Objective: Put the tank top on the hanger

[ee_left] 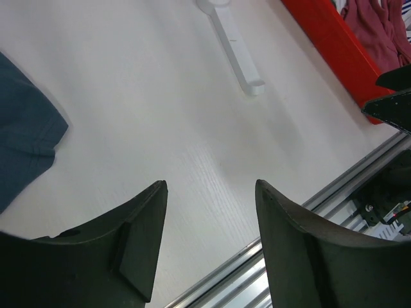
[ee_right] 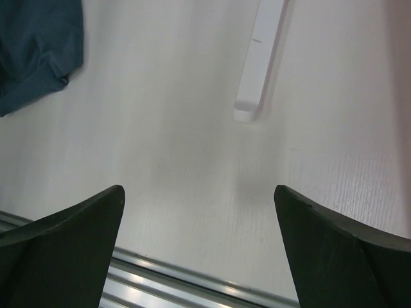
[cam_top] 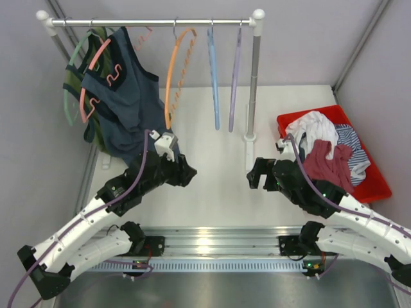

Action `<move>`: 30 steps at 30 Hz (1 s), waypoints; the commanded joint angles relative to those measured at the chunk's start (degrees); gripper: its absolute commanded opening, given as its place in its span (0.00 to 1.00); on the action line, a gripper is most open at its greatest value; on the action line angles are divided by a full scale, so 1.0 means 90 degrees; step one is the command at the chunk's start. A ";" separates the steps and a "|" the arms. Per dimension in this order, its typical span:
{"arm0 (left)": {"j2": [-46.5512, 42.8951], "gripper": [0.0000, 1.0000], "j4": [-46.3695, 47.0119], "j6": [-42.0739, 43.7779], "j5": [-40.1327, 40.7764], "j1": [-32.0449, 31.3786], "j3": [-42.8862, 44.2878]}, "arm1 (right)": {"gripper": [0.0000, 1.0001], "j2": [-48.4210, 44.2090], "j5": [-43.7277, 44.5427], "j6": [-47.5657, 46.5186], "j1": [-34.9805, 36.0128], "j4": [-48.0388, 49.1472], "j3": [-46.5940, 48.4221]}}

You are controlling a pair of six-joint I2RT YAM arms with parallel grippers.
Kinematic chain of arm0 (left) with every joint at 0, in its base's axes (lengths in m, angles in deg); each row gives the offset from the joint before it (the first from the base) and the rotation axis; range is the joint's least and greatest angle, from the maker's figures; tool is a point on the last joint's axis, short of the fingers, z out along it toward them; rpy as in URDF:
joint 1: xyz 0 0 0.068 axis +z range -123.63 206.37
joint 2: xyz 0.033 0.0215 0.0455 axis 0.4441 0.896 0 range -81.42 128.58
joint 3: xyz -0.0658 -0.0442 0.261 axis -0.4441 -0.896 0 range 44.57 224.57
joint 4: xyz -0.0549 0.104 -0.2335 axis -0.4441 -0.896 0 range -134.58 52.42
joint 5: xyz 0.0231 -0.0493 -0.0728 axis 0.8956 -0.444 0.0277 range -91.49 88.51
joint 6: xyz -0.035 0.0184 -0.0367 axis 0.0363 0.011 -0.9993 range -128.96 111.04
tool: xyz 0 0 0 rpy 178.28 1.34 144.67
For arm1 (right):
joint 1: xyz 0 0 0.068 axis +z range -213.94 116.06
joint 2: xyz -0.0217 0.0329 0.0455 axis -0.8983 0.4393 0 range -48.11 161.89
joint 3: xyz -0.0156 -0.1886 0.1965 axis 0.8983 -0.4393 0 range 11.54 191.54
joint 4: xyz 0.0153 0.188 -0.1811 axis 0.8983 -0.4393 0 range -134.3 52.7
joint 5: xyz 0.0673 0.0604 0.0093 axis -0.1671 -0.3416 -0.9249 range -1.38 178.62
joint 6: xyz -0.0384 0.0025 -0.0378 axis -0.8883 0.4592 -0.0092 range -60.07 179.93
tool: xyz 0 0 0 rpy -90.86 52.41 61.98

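Note:
The maroon tank top (cam_top: 331, 165) lies crumpled in the red bin (cam_top: 376, 189) at the right, among other clothes; a corner of it also shows in the left wrist view (ee_left: 379, 25). The orange hanger (cam_top: 172, 70) hangs bare on the metal rail at the back. My left gripper (cam_top: 186, 173) (ee_left: 210, 186) hovers open over the white table, left of centre, with nothing between its fingers. My right gripper (cam_top: 255, 173) (ee_right: 199, 192) is wide open and empty, just left of the bin and facing the left one.
A dark blue-grey tank top (cam_top: 125, 96) hangs on a pink hanger at the rail's left. A light blue hanger (cam_top: 213, 77) and a purple one (cam_top: 235, 77) hang beside the rack post (cam_top: 253, 77). Its white foot (ee_right: 260, 58) lies on the table. White (cam_top: 314, 125) and striped (cam_top: 355, 144) garments share the bin.

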 commanded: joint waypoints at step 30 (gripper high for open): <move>0.0533 0.66 0.0408 0.0502 -0.0236 -0.0027 0.0739 | 1.00 0.2936 -0.1573 -0.1315 -0.6328 -0.0133 0.2232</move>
